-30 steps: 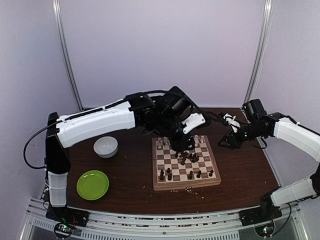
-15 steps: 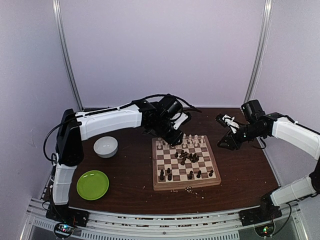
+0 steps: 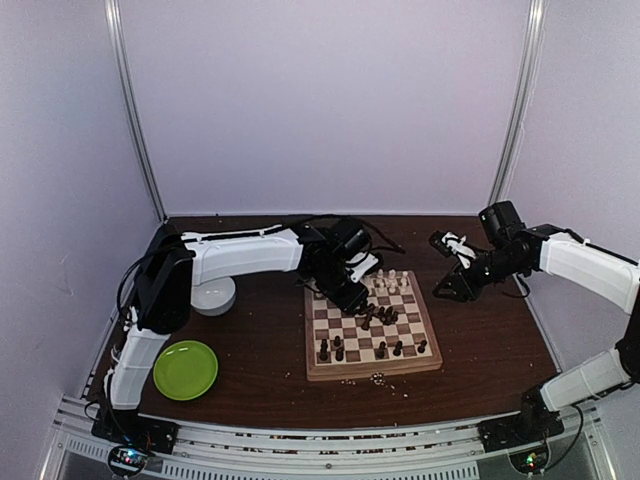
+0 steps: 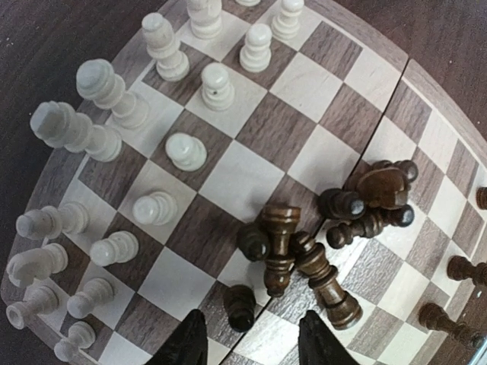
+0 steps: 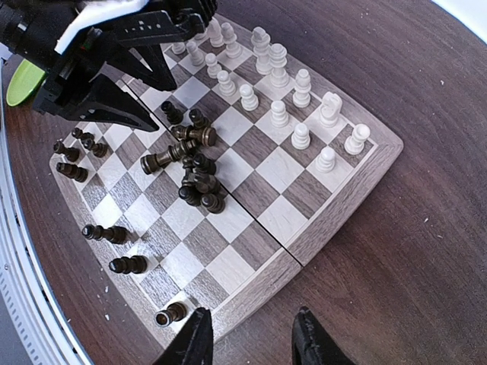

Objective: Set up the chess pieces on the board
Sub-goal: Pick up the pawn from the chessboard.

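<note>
chess pieces (image 4: 280,245): dark heap toppled on board (image 4: 274,131), cream upright | left claw (image 4: 251,340), right claw (image 5: 255,340): parted, empty

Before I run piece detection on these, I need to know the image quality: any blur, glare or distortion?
Left wrist: sharp, but the board bows like a fisheye. Right wrist: the same bowing at the board's edges, detail crisp. Top external: soft, the chess pieces tiny, light even with no hard glare.

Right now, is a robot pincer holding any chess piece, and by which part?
No, nothing is held. The left pincer hangs open over the fallen dark pieces, and the right pincer is open and empty beside the board.
</note>
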Tool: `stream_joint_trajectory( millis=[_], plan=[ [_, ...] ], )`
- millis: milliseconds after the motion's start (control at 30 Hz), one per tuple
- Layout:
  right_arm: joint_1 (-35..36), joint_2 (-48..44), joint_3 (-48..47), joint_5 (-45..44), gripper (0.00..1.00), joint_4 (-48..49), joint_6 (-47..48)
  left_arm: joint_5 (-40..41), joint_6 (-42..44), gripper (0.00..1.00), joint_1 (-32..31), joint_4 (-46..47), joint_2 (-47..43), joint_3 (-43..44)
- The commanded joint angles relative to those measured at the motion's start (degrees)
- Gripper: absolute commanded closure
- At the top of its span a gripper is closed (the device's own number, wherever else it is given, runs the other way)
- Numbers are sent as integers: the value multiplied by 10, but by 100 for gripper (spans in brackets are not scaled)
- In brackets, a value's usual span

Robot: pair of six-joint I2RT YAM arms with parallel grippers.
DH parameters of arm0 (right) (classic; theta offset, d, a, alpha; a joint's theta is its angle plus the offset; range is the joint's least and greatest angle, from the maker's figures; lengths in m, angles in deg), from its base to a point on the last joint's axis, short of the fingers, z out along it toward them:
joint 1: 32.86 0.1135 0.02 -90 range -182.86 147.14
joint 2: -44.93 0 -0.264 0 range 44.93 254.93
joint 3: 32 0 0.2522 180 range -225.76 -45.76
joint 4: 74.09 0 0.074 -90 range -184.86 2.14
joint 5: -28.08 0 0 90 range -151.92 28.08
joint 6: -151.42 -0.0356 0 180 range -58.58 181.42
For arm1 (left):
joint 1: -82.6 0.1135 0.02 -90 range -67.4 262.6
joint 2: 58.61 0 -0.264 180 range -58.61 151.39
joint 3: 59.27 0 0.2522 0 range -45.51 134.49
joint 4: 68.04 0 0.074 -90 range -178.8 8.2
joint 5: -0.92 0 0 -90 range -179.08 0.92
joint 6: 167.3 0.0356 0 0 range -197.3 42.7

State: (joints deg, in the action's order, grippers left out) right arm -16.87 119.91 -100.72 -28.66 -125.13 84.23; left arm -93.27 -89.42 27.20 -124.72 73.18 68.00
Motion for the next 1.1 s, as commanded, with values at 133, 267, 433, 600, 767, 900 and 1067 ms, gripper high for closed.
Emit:
stream_joint_trajectory(
  millis=[133, 267, 433, 600, 767, 900, 1067],
  plan=[
    [-3, 6, -17, 6, 64, -9, 10, 17, 2, 61, 1, 8, 18, 19],
    [-4, 7, -17, 6, 64, -10, 11, 26, 5, 65, 2, 1, 29, 30],
    [-3, 8, -18, 7, 64, -11, 13, 30, 9, 70, 2, -1, 32, 32],
    [-3, 12, -20, 9, 65, -14, 14, 25, 15, 76, 1, -13, 39, 39],
    [-4, 13, -21, 8, 65, -15, 14, 21, 19, 84, 1, -13, 40, 37],
    [-3, 13, -20, 8, 65, -16, 14, 22, 21, 92, 1, -13, 34, 38],
    [-3, 14, -21, 9, 66, -16, 15, 28, 24, 98, 0, -13, 4, 25]
  ],
)
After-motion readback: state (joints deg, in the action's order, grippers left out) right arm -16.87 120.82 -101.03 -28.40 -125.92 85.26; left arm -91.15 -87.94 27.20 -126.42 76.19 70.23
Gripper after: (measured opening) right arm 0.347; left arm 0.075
